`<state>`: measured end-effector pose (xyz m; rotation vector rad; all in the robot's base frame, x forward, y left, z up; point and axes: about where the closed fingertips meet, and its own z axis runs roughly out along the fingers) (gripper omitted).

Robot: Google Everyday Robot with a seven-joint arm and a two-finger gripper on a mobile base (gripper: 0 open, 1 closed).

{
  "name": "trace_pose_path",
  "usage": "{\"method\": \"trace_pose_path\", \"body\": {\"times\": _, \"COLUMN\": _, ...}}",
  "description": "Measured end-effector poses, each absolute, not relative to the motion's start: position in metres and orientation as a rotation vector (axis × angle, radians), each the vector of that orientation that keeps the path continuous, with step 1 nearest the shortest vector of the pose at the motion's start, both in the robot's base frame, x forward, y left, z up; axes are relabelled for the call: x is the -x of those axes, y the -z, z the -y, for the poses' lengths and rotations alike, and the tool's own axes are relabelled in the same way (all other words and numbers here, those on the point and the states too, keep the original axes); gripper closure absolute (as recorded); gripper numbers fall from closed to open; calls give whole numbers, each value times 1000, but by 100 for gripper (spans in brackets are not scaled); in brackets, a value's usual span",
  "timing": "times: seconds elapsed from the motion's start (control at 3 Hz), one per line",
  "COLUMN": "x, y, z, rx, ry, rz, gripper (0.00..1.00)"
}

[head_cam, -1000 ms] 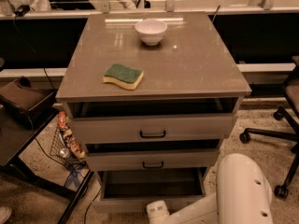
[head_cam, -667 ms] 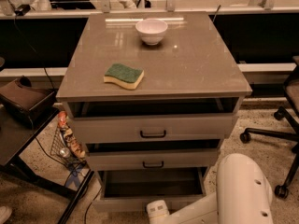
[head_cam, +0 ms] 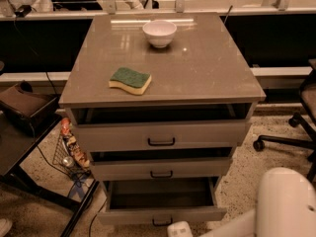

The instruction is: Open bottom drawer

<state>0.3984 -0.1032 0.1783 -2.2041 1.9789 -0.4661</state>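
The cabinet top (head_cam: pixel 212 68) carries a white bowl (head_cam: pixel 159 32) near its back edge (roughly centred). A green sponge (head_cam: pixel 130 79) lies toward the front-left corner. The gripper (head_cam: pixel 180 229) sits low, before the cabinet's front.

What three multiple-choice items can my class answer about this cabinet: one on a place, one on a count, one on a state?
1. Where does the sponge lie?
A. on the cabinet top, in front of the bowl
B. inside a drawer
C. on the floor

2. How many drawer fronts carry a black handle?
A. two
B. three
C. four

3. What is the state of the bottom drawer?
A. shut flush
B. pulled out, grey inside showing
C. taken out of the cabinet

Key:
1 A: it rests on the top, nearer the front edge than the bowl.
2 B: each of the three fronts shows one.
3 B: its front stands out beyond the others.

The end effector sits at the bottom edge, just right of that drawer's handle.
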Motion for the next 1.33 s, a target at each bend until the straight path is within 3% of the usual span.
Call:
{"method": "trace_pose_path", "body": {"times": 0.33, "x": -383, "y": -246, "z": 156, "rx": 2223, "ry": 495, "rz": -1911, "gripper": 100}}
{"method": "trace_pose_path", "body": {"times": 1.0, "x": -452, "y": -272, "z": 155, "rx": 2172, "ry": 508, "rz": -1723, "gripper": 100}}
{"method": "trace_pose_path", "body": {"times": 1.33, "x": -457, "y": -271, "z": 154, "rx": 2169, "ry": 506, "rz": -1721, "gripper": 100}}
